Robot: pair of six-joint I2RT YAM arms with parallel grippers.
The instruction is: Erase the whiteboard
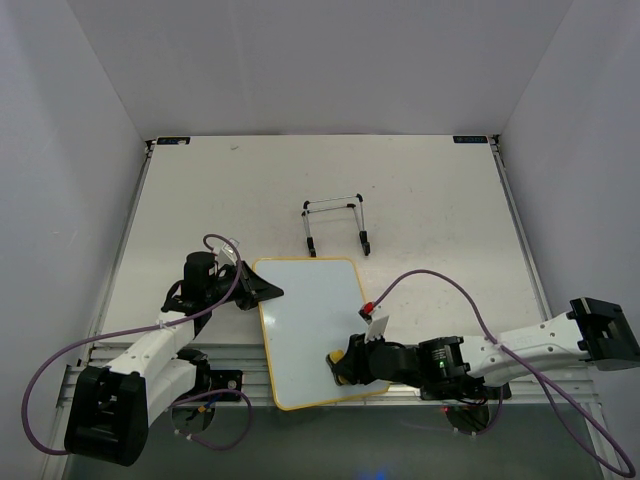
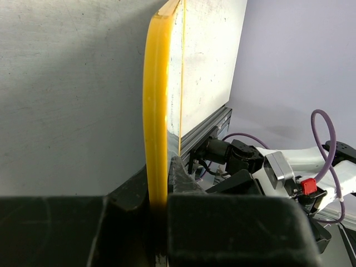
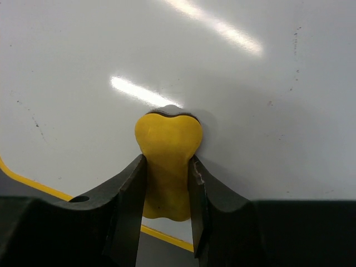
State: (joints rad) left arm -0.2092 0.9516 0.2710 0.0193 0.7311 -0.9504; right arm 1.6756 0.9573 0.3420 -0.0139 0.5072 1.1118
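I had the left end effector (image 1: 264,291) clamped on the yellow edge of the whiteboard (image 1: 312,310), which lay near-side on the tabletop (image 1: 430,190). The right end effector (image 3: 168,181) pinched a yellow eraser (image 3: 168,146) against its surface.

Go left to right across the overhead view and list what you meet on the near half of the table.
left arm → left pincer, clamped on the board's edge → whiteboard → yellow eraser, held in the right pincer → right arm. The wire stand farther back is behind the whiteboard, so it is left out.
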